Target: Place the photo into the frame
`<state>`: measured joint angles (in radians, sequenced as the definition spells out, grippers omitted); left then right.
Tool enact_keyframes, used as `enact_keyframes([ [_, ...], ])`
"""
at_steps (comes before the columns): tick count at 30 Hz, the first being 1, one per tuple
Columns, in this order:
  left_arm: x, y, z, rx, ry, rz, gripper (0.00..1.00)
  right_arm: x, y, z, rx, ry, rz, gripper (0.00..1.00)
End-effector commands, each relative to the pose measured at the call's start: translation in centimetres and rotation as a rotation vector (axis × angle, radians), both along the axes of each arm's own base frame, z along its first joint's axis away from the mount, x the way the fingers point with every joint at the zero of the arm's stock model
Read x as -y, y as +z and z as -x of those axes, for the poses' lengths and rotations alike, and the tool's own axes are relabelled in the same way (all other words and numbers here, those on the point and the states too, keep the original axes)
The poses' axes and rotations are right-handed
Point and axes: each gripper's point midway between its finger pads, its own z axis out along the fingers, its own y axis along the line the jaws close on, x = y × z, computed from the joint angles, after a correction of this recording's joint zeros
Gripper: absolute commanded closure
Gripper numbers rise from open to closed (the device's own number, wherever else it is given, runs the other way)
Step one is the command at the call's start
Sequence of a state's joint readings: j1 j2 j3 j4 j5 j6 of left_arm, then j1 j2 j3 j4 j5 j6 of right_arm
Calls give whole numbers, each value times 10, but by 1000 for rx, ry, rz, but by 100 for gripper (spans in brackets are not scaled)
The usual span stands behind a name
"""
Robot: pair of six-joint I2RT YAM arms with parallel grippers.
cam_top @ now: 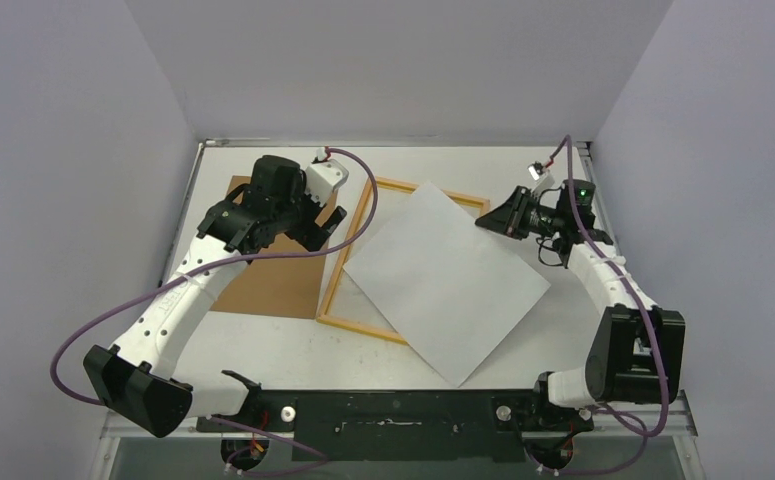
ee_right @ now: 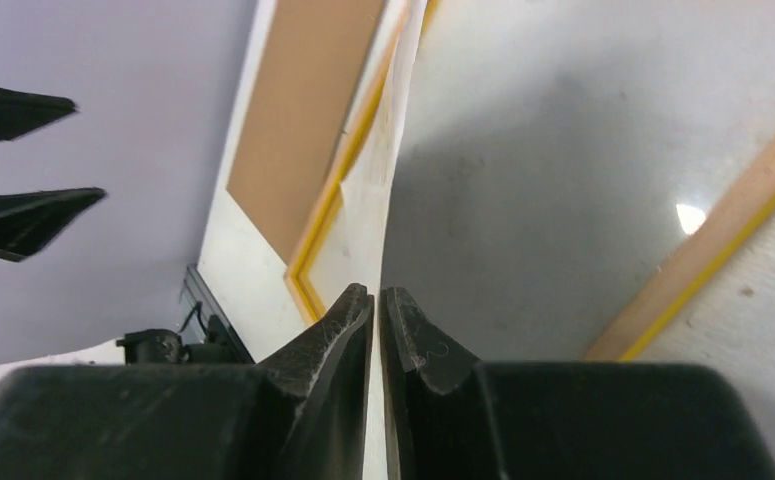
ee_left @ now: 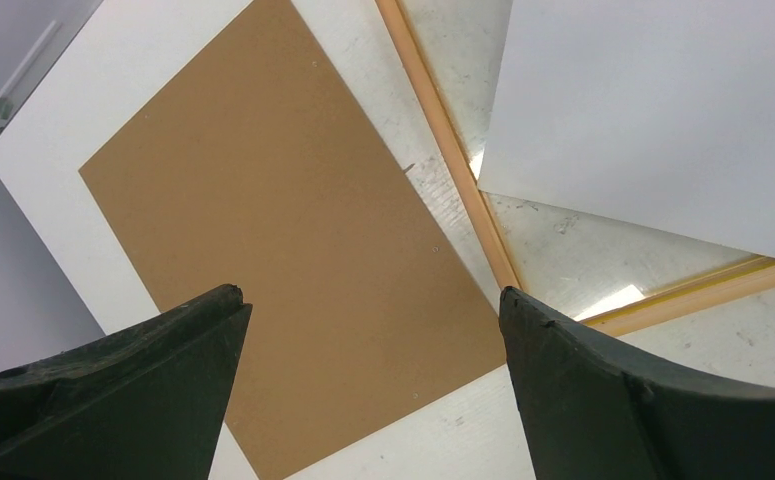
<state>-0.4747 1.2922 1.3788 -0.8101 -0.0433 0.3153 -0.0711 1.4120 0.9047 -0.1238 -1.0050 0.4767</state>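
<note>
The photo (cam_top: 443,275) is held up white side up, skewed over the frame (cam_top: 345,250), and sticks out past the frame's near right rail. My right gripper (cam_top: 485,221) is shut on the photo's far right edge, by the frame's far right corner. In the right wrist view the sheet (ee_right: 378,200) runs edge-on between the shut fingers (ee_right: 376,292), with the frame's yellow-edged rail (ee_right: 723,250) beside it. My left gripper (ee_left: 373,295) hangs open and holds nothing. It is above the brown backing panel (ee_left: 283,240), left of the frame's rail (ee_left: 453,160) and the photo (ee_left: 653,110).
The brown backing panel (cam_top: 273,280) lies flat on the white table, left of the frame and partly under my left arm. Grey walls close in the table at the left, back and right. The arm bases stand on a black bar (cam_top: 393,415) at the near edge.
</note>
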Motion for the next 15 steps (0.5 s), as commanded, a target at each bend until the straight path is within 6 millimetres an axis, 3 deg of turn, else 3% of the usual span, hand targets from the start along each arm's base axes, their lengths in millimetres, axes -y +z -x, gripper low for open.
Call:
enact_keyframes([
  [1, 5, 19, -4, 59, 8, 69, 4, -11, 76, -7, 228, 16, -117, 90],
  [4, 6, 18, -4, 53, 11, 80, 4, -10, 89, -11, 255, -20, -141, 92],
  [11, 5, 19, -3, 55, 16, 83, 4, 1, 74, -16, 201, -83, -113, 94],
  [13, 4, 14, -2, 47, 14, 76, 4, 5, 59, -16, 168, -88, -66, 93],
  [15, 3, 7, -2, 34, 13, 68, 4, 19, 25, -18, 70, -140, 68, 83],
])
